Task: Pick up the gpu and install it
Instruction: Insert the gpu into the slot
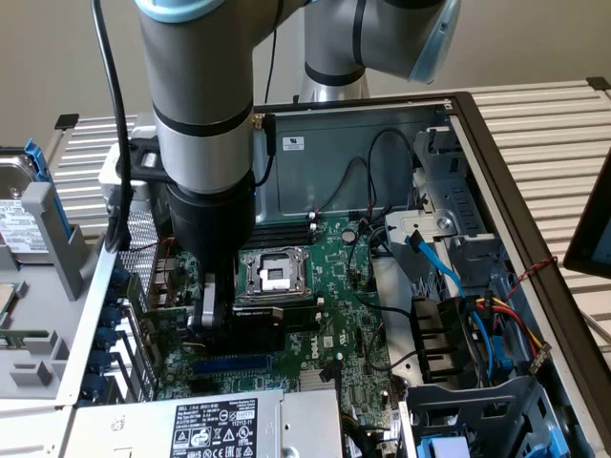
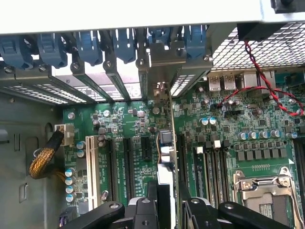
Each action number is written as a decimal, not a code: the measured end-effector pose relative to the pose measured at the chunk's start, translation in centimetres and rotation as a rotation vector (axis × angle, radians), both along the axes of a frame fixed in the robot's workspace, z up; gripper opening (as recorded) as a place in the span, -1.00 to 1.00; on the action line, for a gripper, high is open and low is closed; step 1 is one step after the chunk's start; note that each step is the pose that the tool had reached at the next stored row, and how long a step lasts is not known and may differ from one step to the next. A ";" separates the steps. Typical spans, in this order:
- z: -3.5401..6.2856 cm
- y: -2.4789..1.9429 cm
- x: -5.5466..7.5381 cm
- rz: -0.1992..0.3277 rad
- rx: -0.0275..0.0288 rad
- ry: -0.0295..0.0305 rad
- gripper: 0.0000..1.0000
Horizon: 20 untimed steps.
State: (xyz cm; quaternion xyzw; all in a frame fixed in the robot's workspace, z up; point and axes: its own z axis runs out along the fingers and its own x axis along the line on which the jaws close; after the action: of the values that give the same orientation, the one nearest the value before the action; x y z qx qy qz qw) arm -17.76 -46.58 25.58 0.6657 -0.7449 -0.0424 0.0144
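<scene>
One gripper (image 2: 167, 206) is clamping its black jointed fingers (image 2: 143, 212) narrowly on the gpu (image 2: 165, 143), holding the thin green card upright and edge-on over the glossy green motherboard (image 2: 228, 129), its far end lying beside perforated metal slot covers (image 2: 95, 88).

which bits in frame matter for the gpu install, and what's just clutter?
In the job:
- gpu, edge-on, gripped by the pincer
- motherboard
- expansion slots

Lying about:
- CPU socket
- power supply
- blue cable
- hard drive, at the exterior view's left
</scene>
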 end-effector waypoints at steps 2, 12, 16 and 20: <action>0.00 -0.06 0.0 -0.002 0.0001 0.0000 -0.46; 0.37 -0.25 0.0 -0.006 0.0002 0.0001 -0.46; 0.38 -0.38 0.1 -0.006 0.0003 0.0002 -0.46; 0.37 -0.47 0.2 -0.006 0.0002 0.0000 -0.46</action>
State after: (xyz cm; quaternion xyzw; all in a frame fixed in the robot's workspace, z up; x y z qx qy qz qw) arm -17.52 -47.05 25.95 0.6633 -0.7470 -0.0426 0.0142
